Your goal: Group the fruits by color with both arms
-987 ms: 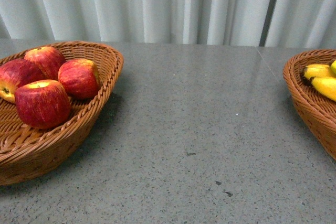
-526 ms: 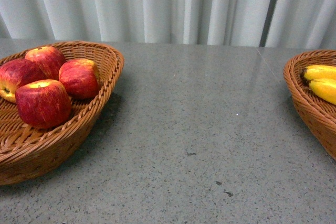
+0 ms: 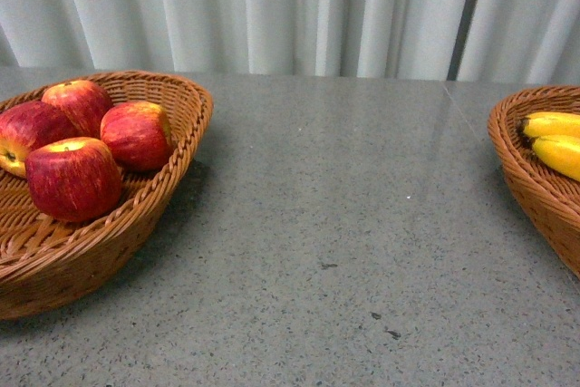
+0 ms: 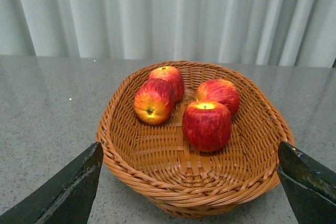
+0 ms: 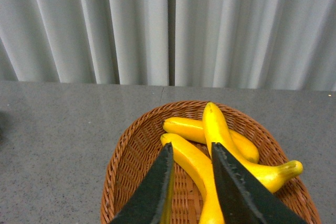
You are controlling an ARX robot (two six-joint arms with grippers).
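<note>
From my front camera I see the grey speckled stone table (image 3: 326, 224), and neither of my arms shows here. At about nine o'clock stands a brown woven wicker basket (image 3: 136, 224) that holds four glossy red apples with yellow streaks; the nearest red apple (image 3: 72, 178) lies in front, two more behind it and one (image 3: 136, 135) at its two o'clock, all touching or nearly touching. At about three o'clock, cut by the picture edge, is a second brown wicker basket (image 3: 526, 178) with two smooth yellow bananas (image 3: 555, 124) lying in it, one just in front of the other. Behind the table hangs a pale pleated curtain (image 3: 290, 11). From my left wrist camera the apple basket (image 4: 121, 145) is in full view below me, with the four apples grouped in its far half; the biggest apple (image 4: 207, 125) stands upright with the stem up. My left gripper (image 4: 189, 192) has its black fingers (image 4: 68, 192) wide apart, one at each lower corner of the picture, and they hold nothing and touch nothing. From my right wrist camera the banana basket (image 5: 126, 166) lies under me with three curved yellow bananas (image 5: 184, 128) crossing each other. My right gripper (image 5: 191, 182) has its two black fingers (image 5: 152, 192) close together with only a narrow gap, and one long yellow banana (image 5: 194, 169) runs in this gap; I cannot tell if the fingers really press on it or only hang above it.
</note>
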